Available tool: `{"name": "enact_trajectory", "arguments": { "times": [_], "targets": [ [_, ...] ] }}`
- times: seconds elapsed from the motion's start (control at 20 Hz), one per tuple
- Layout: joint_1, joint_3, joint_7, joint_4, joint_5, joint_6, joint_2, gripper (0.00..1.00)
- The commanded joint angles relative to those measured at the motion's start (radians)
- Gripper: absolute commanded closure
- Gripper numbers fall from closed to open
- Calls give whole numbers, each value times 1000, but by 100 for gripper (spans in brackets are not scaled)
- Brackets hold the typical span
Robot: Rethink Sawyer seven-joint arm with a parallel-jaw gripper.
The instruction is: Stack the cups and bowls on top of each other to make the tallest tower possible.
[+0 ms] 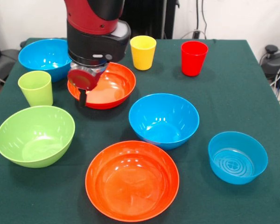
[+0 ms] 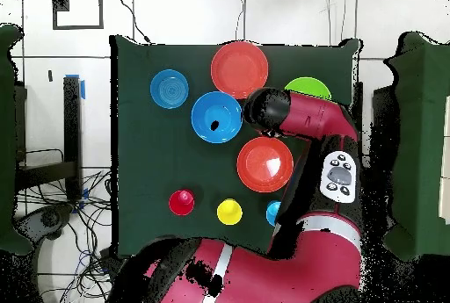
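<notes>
Orange, the wide glossy plastic bowl [image 1: 107,86] at the table's far side lies just behind the red and black arm's gripper [image 1: 82,97], which hangs over the bare cloth in front of that bowl. From where I stand, a short drop would meet the cloth. The arm comes straight down, wrist vertical. Only one dark finger [image 1: 82,98] shows below the red disc, so I cannot tell how wide the gripper stands, but it holds nothing. No tower exists yet; every bowl and cup sits apart on the green cloth table [image 1: 233,88].
</notes>
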Motion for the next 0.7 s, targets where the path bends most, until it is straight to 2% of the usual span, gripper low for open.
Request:
{"name": "enact_trajectory", "arguments": {
  "times": [0.05, 0.4, 0.7],
  "targets": [
    [-29, 164, -199, 60, 3, 58, 17, 0],
    [-43, 188, -202, 42, -8, 66, 40, 0],
    [-27, 175, -210, -6, -35, 146, 63, 0]
  ]
}}
